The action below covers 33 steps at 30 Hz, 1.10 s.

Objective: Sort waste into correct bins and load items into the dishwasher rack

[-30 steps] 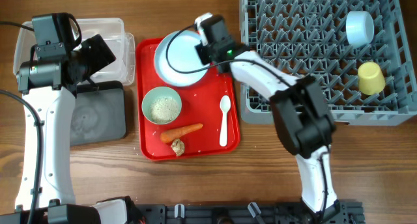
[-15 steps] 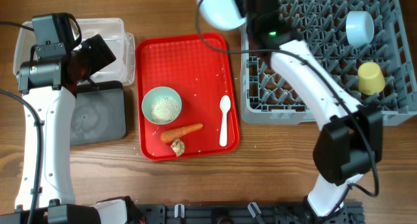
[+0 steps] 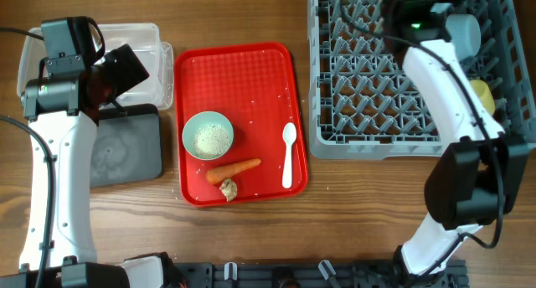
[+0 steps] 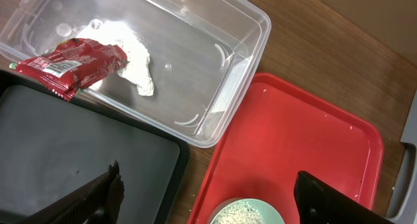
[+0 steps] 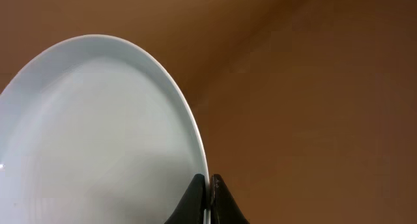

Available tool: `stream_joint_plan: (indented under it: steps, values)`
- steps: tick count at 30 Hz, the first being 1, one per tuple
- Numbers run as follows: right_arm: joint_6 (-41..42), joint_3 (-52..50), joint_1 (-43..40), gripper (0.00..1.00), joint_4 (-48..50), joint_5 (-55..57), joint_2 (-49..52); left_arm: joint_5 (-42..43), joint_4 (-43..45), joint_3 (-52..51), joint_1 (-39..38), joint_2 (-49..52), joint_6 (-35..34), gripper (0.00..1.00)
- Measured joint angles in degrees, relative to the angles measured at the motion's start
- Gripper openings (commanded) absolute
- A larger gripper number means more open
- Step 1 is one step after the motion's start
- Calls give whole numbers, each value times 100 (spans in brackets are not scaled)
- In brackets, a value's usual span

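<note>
My right gripper (image 5: 208,185) is shut on the rim of the pale blue plate (image 5: 98,139), which is held on edge in the air. Overhead, the right arm (image 3: 435,62) reaches over the far side of the grey dishwasher rack (image 3: 360,112); the plate does not show there. My left gripper (image 4: 208,204) hangs open above the clear tub. The red-and-white wrapper (image 4: 71,64) lies in the clear tub (image 4: 195,42). On the red tray are a green bowl of rice (image 3: 208,135), a carrot (image 3: 234,167), a brown lump (image 3: 229,189) and a white spoon (image 3: 288,154).
A light blue bowl (image 3: 463,33) and a yellow cup (image 3: 479,95) sit in the rack's right part, the cup half hidden by the right arm. A white lump (image 4: 140,68) lies beside the wrapper in the tub. Rice grains are in the green bowl on the red tray.
The right arm lifted the plate off the red tray and swung it right, over the rack's far side. The left arm has not moved.
</note>
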Motion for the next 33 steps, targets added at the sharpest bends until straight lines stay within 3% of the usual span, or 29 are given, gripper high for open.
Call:
stream_joint_plan:
  steps: [17,18,21,23,28,33]
  values:
    - [236,0,-50,4,-1071,-140,953,0,2,-2,0,0,0,86]
    - [251,0,-2,7,-1043,-153,953,0,-2,-2,0,0,0,86]
    - [313,0,210,43,-890,-175,953,0,0,-2,0,0,0,86]
    - [372,0,431,55,-881,-214,953,0,0,-2,0,0,0,85]
    - [527,0,772,61,-1143,-245,953,0,0,-2,0,0,0,88]
    - [1346,0,754,63,-2083,-662,916,11,2,-2,0,0,-7,92]
